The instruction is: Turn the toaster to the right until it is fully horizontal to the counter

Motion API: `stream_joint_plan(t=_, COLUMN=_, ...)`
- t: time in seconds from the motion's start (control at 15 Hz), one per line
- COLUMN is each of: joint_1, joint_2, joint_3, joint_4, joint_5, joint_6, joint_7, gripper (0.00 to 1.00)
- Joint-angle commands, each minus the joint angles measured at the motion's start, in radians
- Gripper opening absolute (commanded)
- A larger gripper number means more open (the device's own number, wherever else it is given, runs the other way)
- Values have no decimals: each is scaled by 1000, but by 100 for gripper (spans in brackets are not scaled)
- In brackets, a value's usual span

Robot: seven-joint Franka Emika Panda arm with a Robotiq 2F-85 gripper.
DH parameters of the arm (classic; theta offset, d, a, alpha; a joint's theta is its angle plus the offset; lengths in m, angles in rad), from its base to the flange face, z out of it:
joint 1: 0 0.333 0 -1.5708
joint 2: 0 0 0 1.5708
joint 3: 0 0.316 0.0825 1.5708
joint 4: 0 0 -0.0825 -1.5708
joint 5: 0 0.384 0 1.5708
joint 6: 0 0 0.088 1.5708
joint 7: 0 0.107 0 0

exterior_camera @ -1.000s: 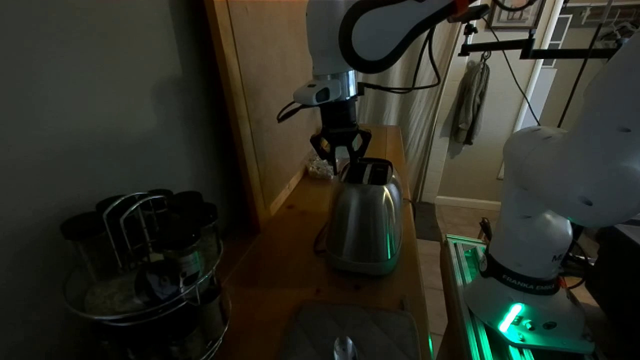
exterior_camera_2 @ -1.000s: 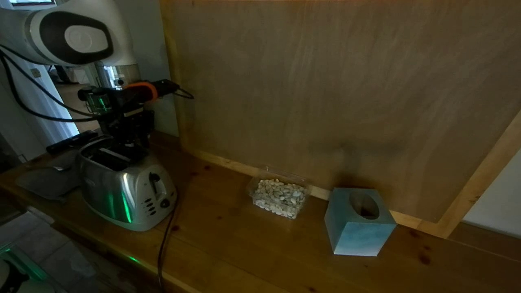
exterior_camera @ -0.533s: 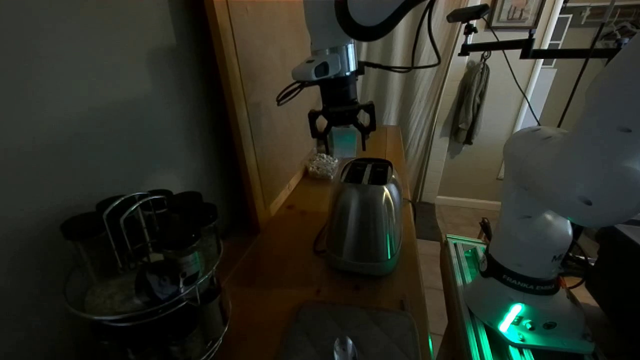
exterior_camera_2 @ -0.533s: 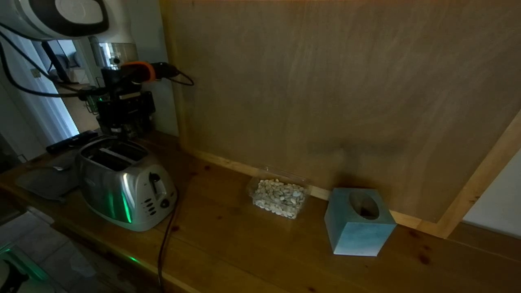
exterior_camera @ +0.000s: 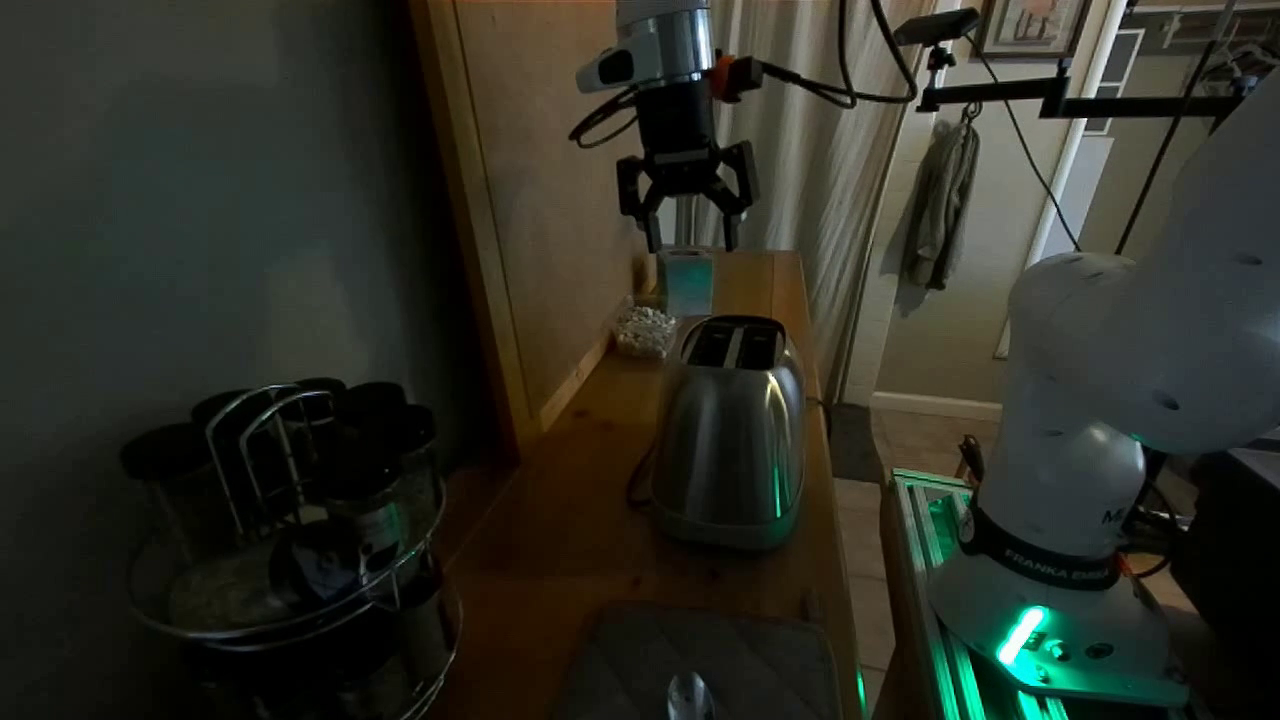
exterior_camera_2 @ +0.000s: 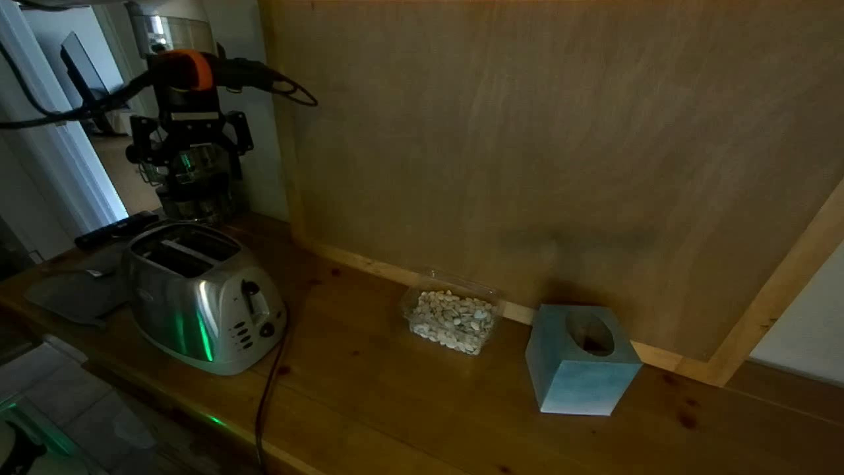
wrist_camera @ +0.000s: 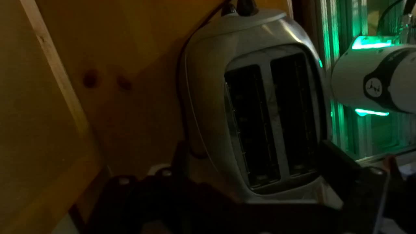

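Your pincer point(exterior_camera: 692, 242), with its fingers point(exterior_camera: 653, 232) spread apart, hung above and clear of the two-slot metal toaster point(exterior_camera: 730, 440). The toaster stood upright below the pincer on the wooden table point(exterior_camera: 570, 560). Also below pincer level, you had a clear tub point(exterior_camera_2: 465, 285) of pale pebbles point(exterior_camera_2: 453, 322) and a pale-blue box point(exterior_camera_2: 583, 386).

In an exterior view, the camera faces the gripper point(exterior_camera: 692, 246) along the counter point(exterior_camera: 590, 450); in an exterior view, the wood panel point(exterior_camera_2: 547, 152) beside it. Wrist view, nearest, looks down past the gripper; all views share the toaster point(wrist_camera: 273, 107).
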Motion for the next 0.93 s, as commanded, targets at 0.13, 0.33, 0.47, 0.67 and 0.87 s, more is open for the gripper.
stream_joint_plan(t=0.13, joint_1=-17, joint_2=-52, joint_3=35, joint_4=-18, joint_5=20, joint_6=7, joint_7=311, gripper=100)
stream_joint_plan(t=0.33, joint_1=-17, joint_2=-85, joint_3=35, joint_4=-28, joint_5=23, joint_6=-6, joint_7=469, gripper=100)
stream_joint_plan(t=0.47, joint_1=-16, joint_2=-116, joint_3=29, joint_4=-38, joint_5=35, joint_6=-9, joint_7=568, gripper=100)
stream_joint_plan(t=0.67, joint_1=-17, joint_2=-148, joint_3=28, joint_4=-52, joint_5=41, joint_6=-3, joint_7=720, gripper=100)
stream_joint_plan(t=0.87, joint_1=10, joint_2=-127, joint_3=11, joint_4=-29, joint_5=16, joint_6=-6, joint_7=748, gripper=100)
